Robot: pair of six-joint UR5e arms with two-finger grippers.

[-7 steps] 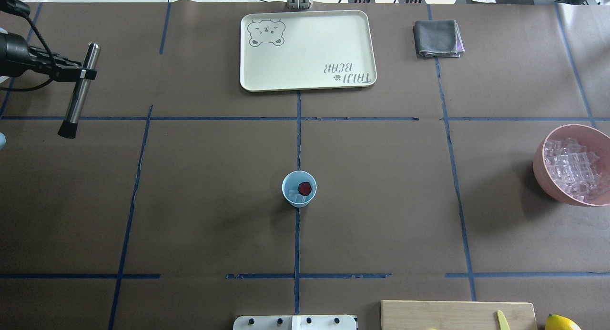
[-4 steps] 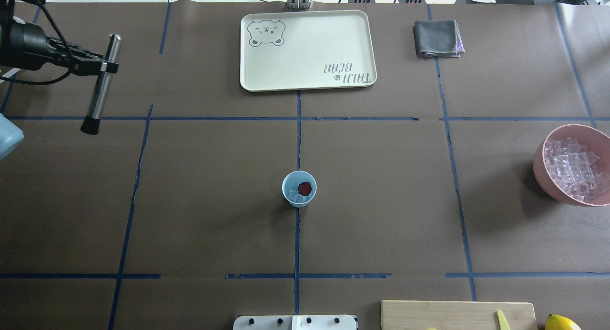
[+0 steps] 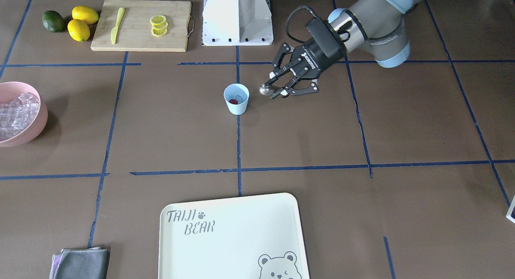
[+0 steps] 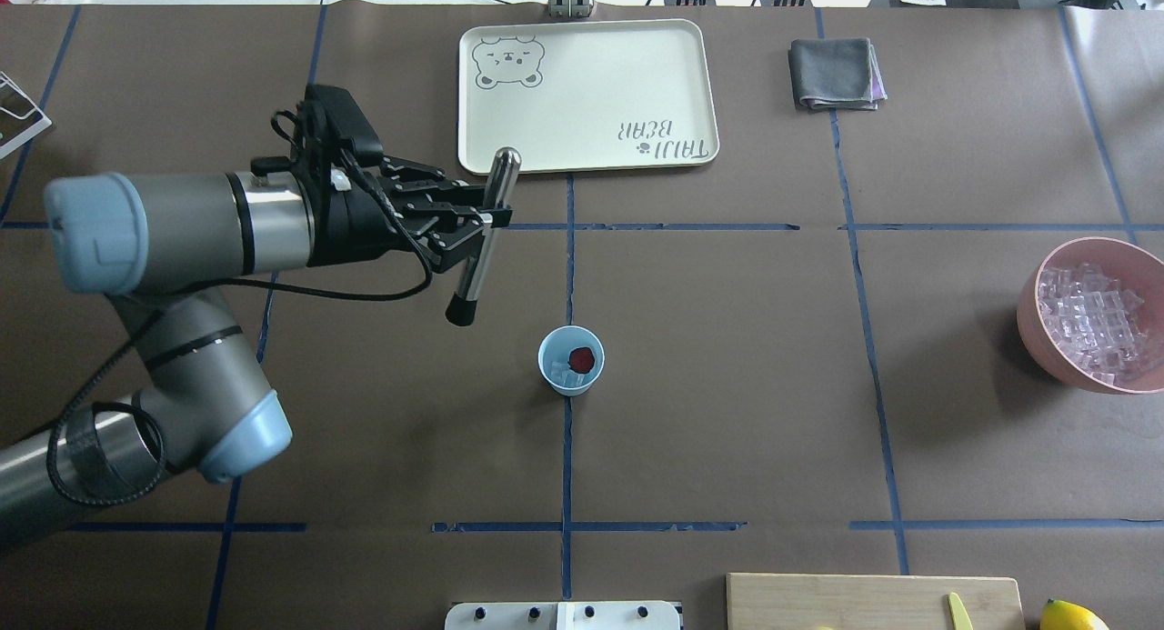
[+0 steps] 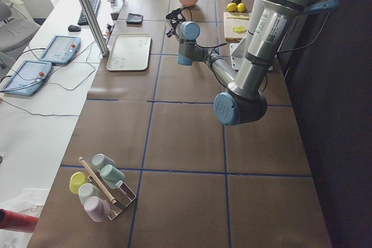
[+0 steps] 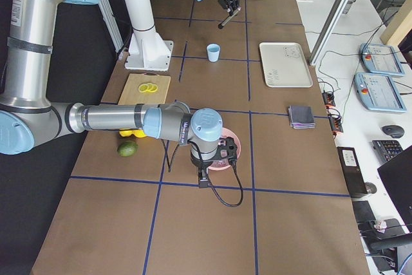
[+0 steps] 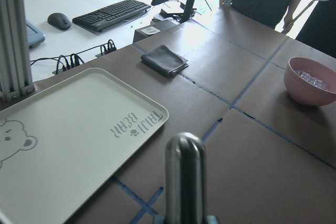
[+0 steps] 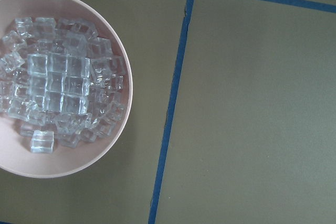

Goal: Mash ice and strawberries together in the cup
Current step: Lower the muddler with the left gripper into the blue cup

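Observation:
The light-blue cup (image 4: 571, 362) stands at the table's middle, with the red strawberry (image 4: 583, 358) and ice pieces (image 4: 561, 373) inside it. It also shows in the front-facing view (image 3: 236, 100). My left gripper (image 4: 488, 217) is shut on a steel muddler (image 4: 478, 253) with a black tip. It holds the muddler tilted in the air, its tip left of and beyond the cup, apart from it. The left wrist view shows the muddler's round top (image 7: 185, 174). My right gripper shows only in the exterior right view, in the air beside the pink bowl. It is open.
A pink bowl (image 4: 1035, 332) of ice cubes sits at the right edge. A cream tray (image 4: 591, 94) and a grey cloth (image 4: 835, 74) lie at the far side. A cutting board (image 3: 136, 33) with lemon slices, lemons and a lime sits by my base.
My left arm has swung in from the far left edge toward the table's middle, carrying the muddler to a spot near the cup. The cup and its contents have not moved.

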